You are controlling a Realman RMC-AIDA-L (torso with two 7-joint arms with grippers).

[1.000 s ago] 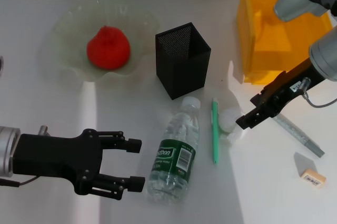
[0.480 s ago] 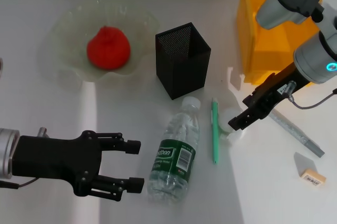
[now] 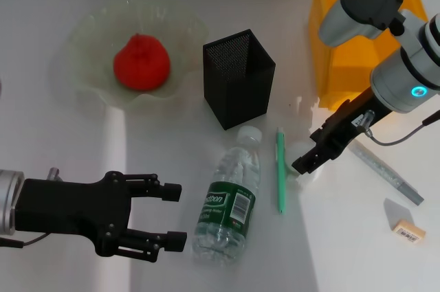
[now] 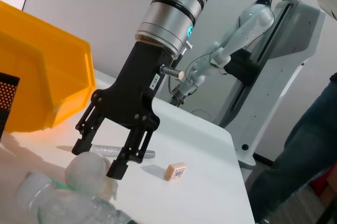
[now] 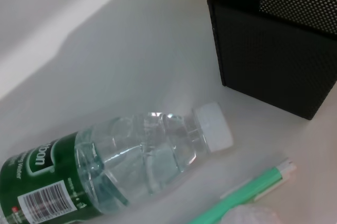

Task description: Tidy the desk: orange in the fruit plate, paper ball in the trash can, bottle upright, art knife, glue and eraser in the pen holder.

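Now the right gripper (image 3: 302, 164) has its two black fingers spread apart, and in the left wrist view they stand on both sides of the paper ball (image 4: 87, 172), very near it or just touching it, without closing on it. That paper ball is a small crumpled white wad on the white table (image 3: 69, 141), right of centre in the head view, just beside the thin green pen (image 3: 280, 170). From the upper right of the frame the right arm slants down to the left, passing in front of the trash can (image 3: 344, 51). At the lower left the left gripper (image 3: 173, 215) hangs with its fingers wide apart and holds nothing, close beside the bottle (image 3: 229, 199), which lies on its side with its cap toward the pen holder (image 3: 238, 86). In the upper left the orange (image 3: 141, 62) sits inside the fruit plate (image 3: 82, 72). At the lower right edge lies the eraser (image 3: 409, 231).
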